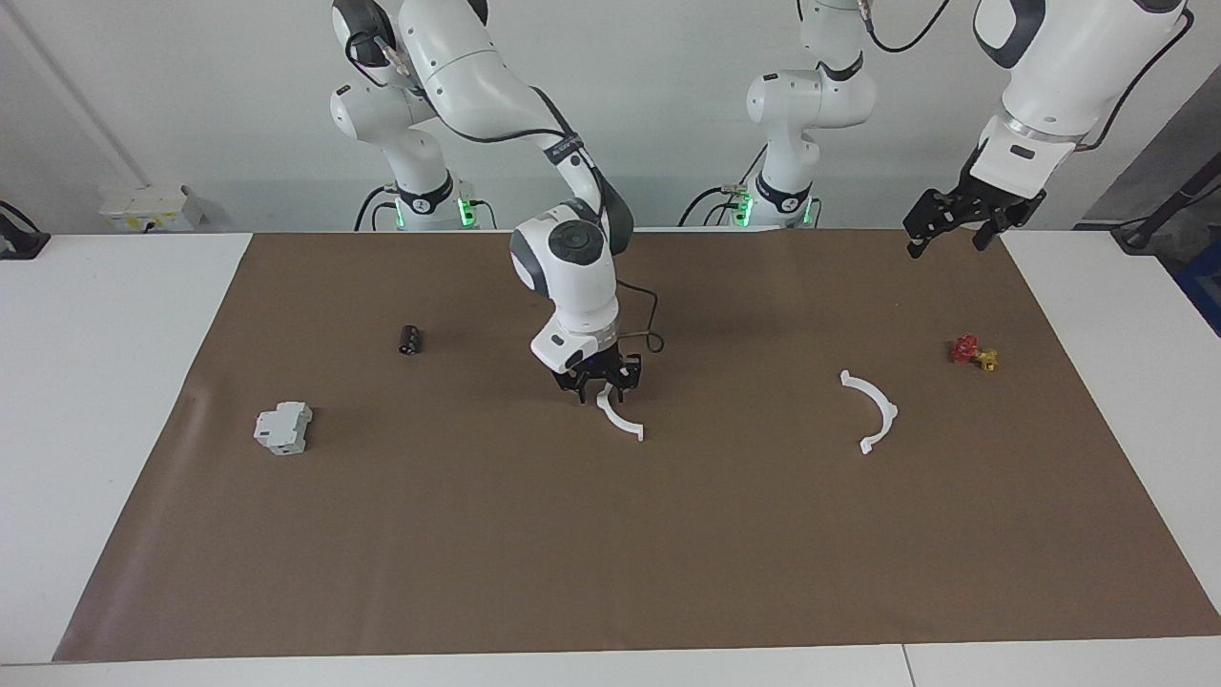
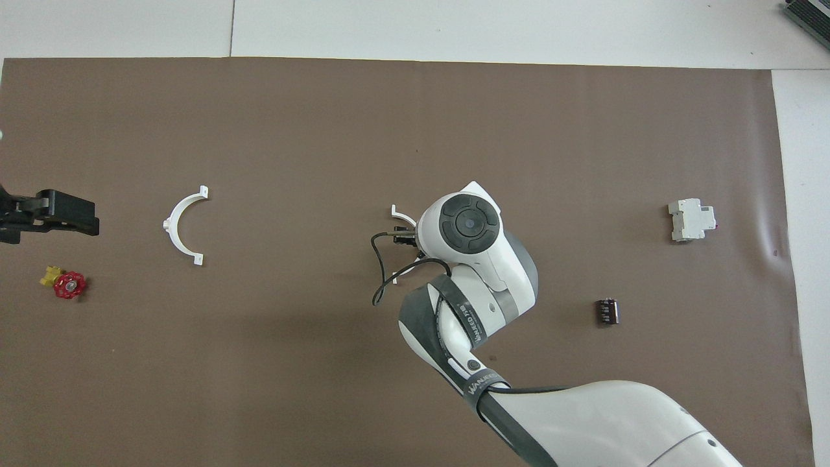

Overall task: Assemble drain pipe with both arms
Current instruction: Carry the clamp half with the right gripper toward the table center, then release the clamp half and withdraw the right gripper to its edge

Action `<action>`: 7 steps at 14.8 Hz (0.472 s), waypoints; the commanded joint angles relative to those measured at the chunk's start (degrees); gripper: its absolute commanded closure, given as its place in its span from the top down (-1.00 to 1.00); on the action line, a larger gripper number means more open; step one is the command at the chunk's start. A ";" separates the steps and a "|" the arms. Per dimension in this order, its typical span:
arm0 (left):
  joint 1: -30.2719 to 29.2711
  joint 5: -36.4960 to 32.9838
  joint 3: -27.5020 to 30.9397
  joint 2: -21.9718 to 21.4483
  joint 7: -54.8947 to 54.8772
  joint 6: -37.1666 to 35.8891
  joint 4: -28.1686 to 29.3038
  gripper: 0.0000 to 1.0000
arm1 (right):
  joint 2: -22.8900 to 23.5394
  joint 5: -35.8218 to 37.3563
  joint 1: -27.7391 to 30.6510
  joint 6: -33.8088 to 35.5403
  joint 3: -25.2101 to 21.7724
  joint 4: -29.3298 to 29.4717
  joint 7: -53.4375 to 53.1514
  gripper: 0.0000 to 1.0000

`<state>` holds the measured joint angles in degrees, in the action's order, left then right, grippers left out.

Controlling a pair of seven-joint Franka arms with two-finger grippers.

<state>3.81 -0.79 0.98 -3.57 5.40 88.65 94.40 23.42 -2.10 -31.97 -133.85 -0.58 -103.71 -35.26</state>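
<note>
A white worktop (image 1: 114, 401) carries a brown mat (image 1: 610, 553) against a pale wall. Mid-mat, the right tool (image 1: 599, 382) is down on one drain pipe half (image 1: 620, 420), fingers opening. The other half (image 1: 873, 410) lies flat toward the left arm's end, with bare mat between them. The left tool (image 1: 959, 224) hangs, fingers apart, over the mat's edge by a red-and-yellow valve (image 1: 973, 353). A grey-white block (image 1: 283, 427) and a dark cylinder (image 1: 411, 340) sit toward the right arm's end.

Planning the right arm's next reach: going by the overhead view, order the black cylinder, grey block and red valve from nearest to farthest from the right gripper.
1. Black cylinder, toward the right arm's end.
2. Grey block, at that same end.
3. Red valve, at the left arm's end.
The right gripper is mid-table.
</note>
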 commanded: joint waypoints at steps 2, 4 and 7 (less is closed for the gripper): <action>-0.38 0.88 0.08 -1.96 0.66 0.11 3.14 1.00 | -11.80 0.08 7.25 10.51 0.14 -0.88 2.81 1.00; -0.47 0.88 0.16 -4.67 0.48 11.99 10.84 1.00 | -16.20 0.43 13.05 15.09 0.05 -0.88 9.04 1.00; -1.43 0.88 0.25 -7.24 0.66 28.90 21.94 1.00 | -20.33 0.69 22.19 21.94 0.05 -0.88 21.08 1.00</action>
<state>3.64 -0.79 1.15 -6.58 5.63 108.27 106.80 5.52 -1.81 -14.88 -114.48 -1.37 -102.99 -20.44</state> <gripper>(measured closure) 0.000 0.000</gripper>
